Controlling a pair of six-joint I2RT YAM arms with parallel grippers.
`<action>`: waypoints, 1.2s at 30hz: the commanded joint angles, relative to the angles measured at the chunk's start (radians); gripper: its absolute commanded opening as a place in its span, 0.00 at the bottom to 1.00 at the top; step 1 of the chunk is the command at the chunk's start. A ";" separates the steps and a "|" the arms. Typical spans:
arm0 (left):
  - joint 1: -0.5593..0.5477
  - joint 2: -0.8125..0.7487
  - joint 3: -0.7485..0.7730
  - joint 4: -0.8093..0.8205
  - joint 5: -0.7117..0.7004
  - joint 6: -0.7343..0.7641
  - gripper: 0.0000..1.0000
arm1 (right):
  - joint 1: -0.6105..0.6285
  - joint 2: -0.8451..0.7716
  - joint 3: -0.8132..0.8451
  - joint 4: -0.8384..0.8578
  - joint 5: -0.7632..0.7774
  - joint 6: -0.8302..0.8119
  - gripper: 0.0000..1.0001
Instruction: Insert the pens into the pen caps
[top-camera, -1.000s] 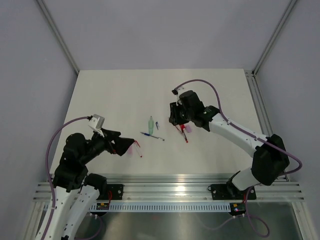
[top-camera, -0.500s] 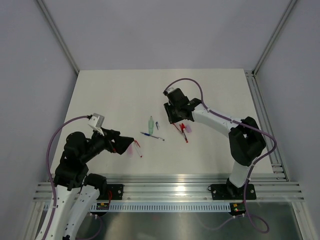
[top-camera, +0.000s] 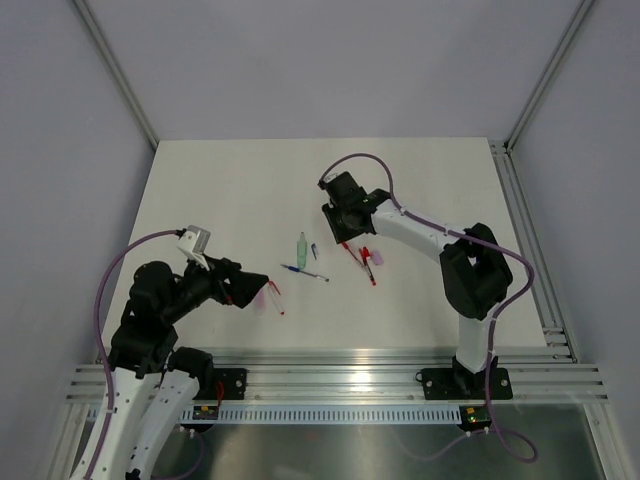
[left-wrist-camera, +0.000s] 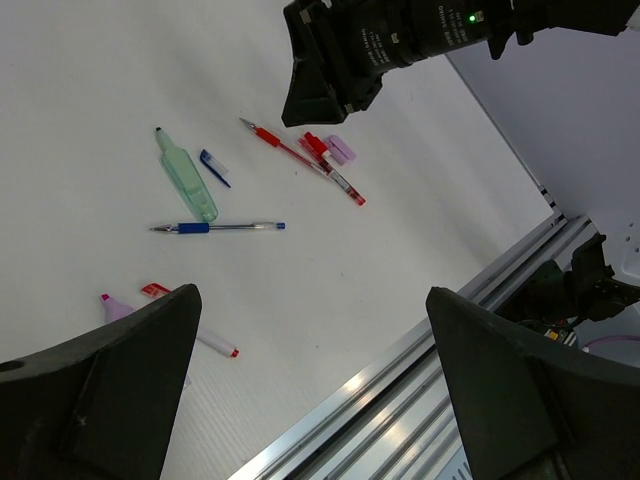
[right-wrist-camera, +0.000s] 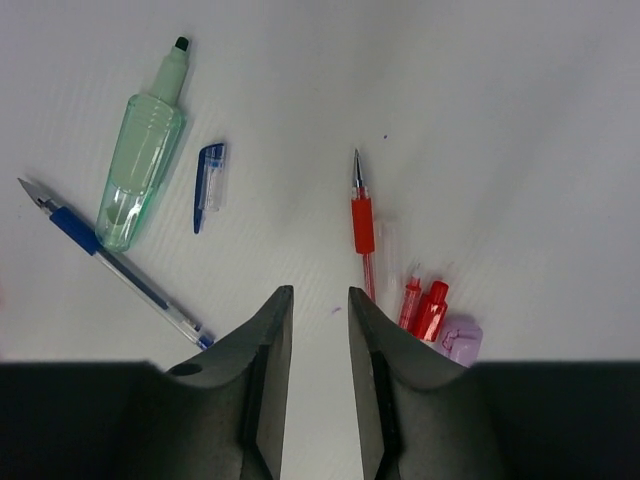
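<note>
On the white table (top-camera: 220, 190) lie a green highlighter (top-camera: 302, 245), a small blue cap (top-camera: 314, 251), a blue pen (top-camera: 305, 272), and a red pen (top-camera: 364, 267) with a red cap (top-camera: 366, 254) and a pale pink cap (top-camera: 377, 257) beside it. My right gripper (top-camera: 342, 232) hovers just left of the red pen (right-wrist-camera: 362, 225), jaws slightly apart and empty (right-wrist-camera: 318, 292). My left gripper (top-camera: 258, 288) is wide open and empty (left-wrist-camera: 310, 390), above a pink-tipped marker (left-wrist-camera: 114, 305), a small red cap (left-wrist-camera: 155, 290) and a white pen with a red end (left-wrist-camera: 216, 345).
The table's near edge meets an aluminium rail (top-camera: 340, 358), also in the left wrist view (left-wrist-camera: 420, 350). Grey walls enclose the table on three sides. The right arm (top-camera: 470, 270) reaches over the table's right half.
My right gripper has moved left and a little farther from the base, the arm folding in behind it. The left arm and the pens have not moved.
</note>
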 joint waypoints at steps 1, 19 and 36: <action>0.008 -0.010 -0.006 0.045 0.027 -0.007 0.99 | 0.007 0.060 0.063 -0.029 0.010 -0.029 0.33; 0.012 0.006 -0.004 0.045 0.046 -0.007 0.99 | -0.033 0.246 0.254 -0.098 0.013 -0.089 0.32; 0.012 0.003 -0.004 0.045 0.040 -0.006 0.99 | -0.056 0.346 0.276 -0.103 -0.008 -0.078 0.29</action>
